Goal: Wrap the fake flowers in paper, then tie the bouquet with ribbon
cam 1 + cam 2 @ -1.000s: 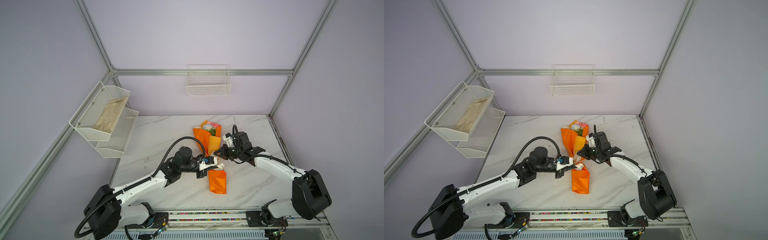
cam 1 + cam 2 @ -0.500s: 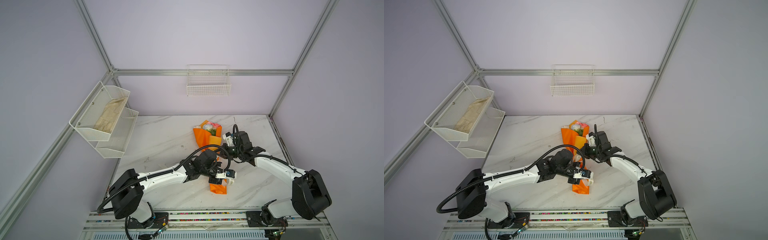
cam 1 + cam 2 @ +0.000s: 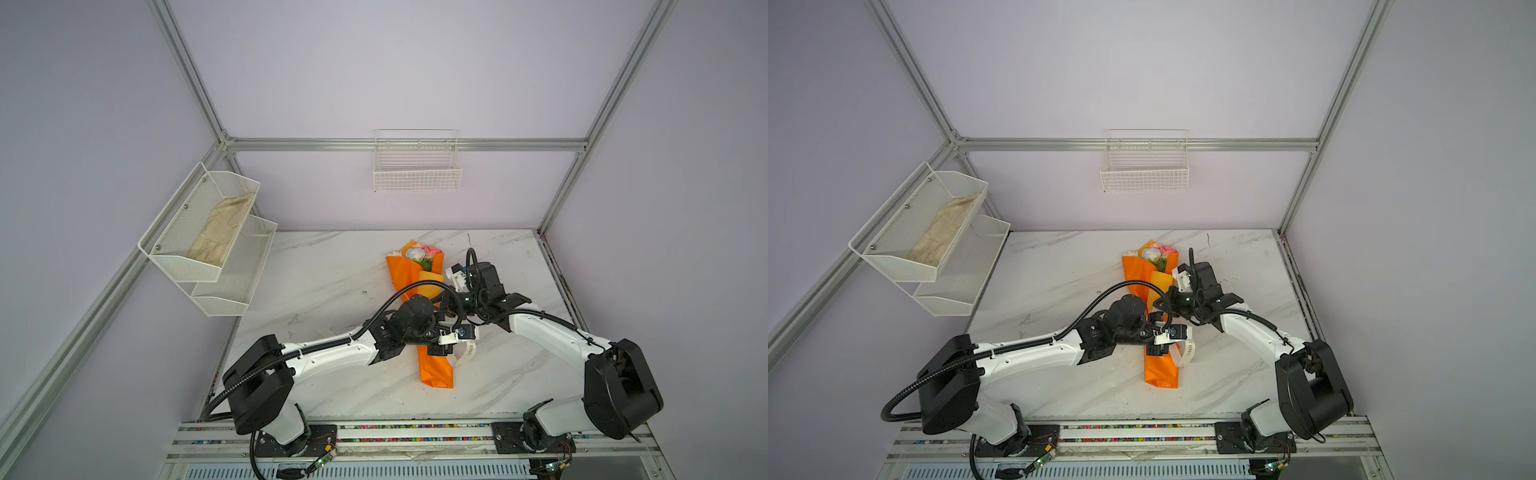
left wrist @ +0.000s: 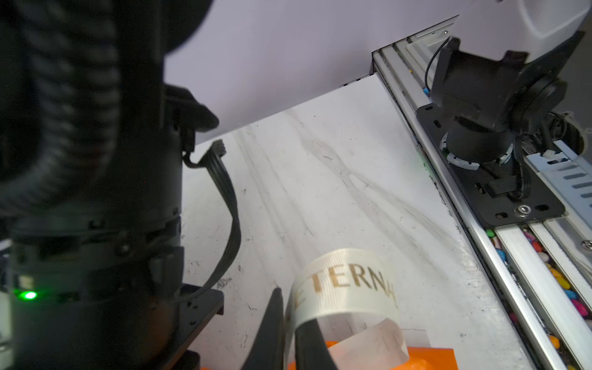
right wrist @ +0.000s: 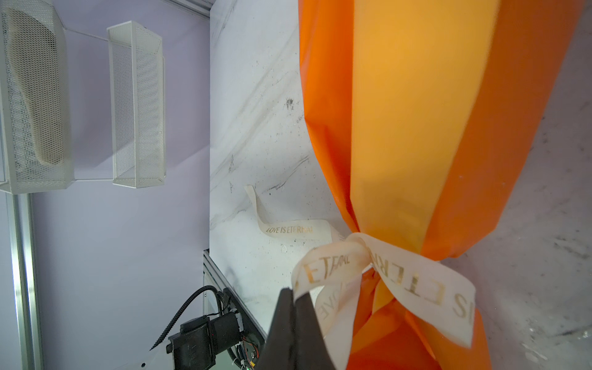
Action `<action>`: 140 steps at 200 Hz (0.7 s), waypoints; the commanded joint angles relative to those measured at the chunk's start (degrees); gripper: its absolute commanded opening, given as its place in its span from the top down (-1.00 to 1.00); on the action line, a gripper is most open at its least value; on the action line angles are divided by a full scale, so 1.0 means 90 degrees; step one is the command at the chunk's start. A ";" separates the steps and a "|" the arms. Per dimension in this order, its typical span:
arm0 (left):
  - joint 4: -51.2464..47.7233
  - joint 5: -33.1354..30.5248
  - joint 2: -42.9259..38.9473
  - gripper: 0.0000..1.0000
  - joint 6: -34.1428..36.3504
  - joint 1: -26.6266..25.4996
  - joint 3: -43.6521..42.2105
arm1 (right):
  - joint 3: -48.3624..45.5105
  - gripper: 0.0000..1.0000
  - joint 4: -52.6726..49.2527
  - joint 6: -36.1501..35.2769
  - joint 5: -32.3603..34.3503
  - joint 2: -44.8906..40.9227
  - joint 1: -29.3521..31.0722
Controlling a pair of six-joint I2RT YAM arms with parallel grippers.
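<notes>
Pulling unevenly could, I judge, drag the knot of the ribbon [image 5: 416, 278] toward 6 o'clock off the waist of the bouquet [image 3: 436, 368], lying on the marble table [image 3: 332, 270] with blooms at 12 o'clock; left gripper [image 4: 290, 309] and right gripper [image 5: 293, 296] each clamp a ribbon strand; either might slip free.

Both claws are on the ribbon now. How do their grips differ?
The left claw pinches a loose curl of the ribbon beside the lower wrap of the bouquet; the right claw pinches it by the crossing at the cinched waist. In both top views the left claw sits nearer the bouquet's bottom end, the right claw nearer its top. Both are shut on the same cream ribbon.
</notes>
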 commanded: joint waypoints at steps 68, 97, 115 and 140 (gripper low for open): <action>0.3263 0.0650 -0.0142 0.82 -0.1696 0.0000 -0.0510 | 0.0064 0.91 0.0128 0.0066 -0.0037 0.0064 -0.0042; 0.2511 0.0598 -0.0046 0.81 -0.1418 -0.0005 -0.0342 | 0.0064 0.91 0.0125 0.0055 -0.0016 0.0052 -0.0038; 0.2578 0.0474 -0.0084 0.81 -0.1361 0.0009 -0.0491 | 0.0054 0.91 0.0125 0.0060 -0.0003 0.0064 -0.0037; 0.2767 0.0552 -0.0164 0.80 -0.1440 0.0037 -0.0652 | 0.0062 0.91 0.0126 0.0065 -0.0003 0.0074 -0.0042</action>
